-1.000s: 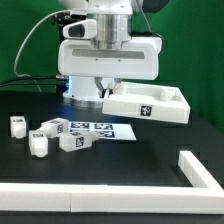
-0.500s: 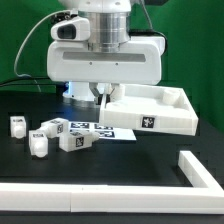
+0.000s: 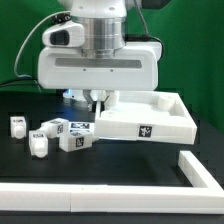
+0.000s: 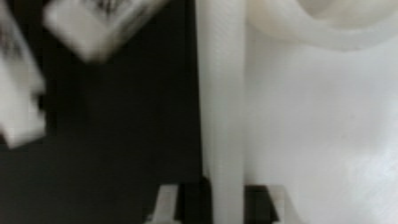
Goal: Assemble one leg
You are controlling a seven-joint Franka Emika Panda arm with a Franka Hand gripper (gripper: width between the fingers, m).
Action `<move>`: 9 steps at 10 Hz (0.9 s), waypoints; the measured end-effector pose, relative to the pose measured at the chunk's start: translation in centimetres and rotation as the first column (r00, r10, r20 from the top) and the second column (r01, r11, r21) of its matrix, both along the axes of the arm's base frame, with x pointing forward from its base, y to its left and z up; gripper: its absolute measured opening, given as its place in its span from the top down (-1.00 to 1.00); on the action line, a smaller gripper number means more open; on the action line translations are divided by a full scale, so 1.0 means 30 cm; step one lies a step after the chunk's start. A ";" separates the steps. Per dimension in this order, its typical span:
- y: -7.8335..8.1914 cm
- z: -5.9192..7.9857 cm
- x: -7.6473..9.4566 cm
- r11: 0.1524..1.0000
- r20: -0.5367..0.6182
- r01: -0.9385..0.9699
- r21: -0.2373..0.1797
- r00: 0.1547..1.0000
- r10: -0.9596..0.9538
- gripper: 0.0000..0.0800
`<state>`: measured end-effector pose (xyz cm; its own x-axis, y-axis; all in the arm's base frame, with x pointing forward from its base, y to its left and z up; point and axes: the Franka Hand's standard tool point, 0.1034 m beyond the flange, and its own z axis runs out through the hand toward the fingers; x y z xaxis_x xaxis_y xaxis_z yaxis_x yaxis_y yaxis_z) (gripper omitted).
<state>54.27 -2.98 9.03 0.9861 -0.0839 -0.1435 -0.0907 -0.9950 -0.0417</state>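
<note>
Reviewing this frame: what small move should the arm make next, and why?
Probably slide the white panel toward the white rail until it seats there. The gripper is pinched on the panel's rim, the panel stands short of the rail, and the legs lie loose and untouched.

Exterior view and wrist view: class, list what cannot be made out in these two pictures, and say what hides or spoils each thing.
- The gripper: its fingertips, exterior view, hidden behind the rim of the white panel.
- The marker board: exterior view, mostly covered by the white panel.
- The legs: their tags, exterior view, too small to read.
- White panel detail: wrist view, blurred and cut off by the picture's edges.
</note>
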 end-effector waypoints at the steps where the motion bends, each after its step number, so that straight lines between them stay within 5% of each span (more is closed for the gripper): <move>1: -0.017 -0.024 0.068 1.000 -0.010 -0.005 -0.004 1.000 0.005 0.87; 5: 0.007 -0.024 0.048 1.000 -0.018 0.001 -0.003 1.000 -0.001 0.87; 9: -0.031 -0.166 0.060 1.000 -0.007 -0.016 -0.027 1.000 0.016 0.87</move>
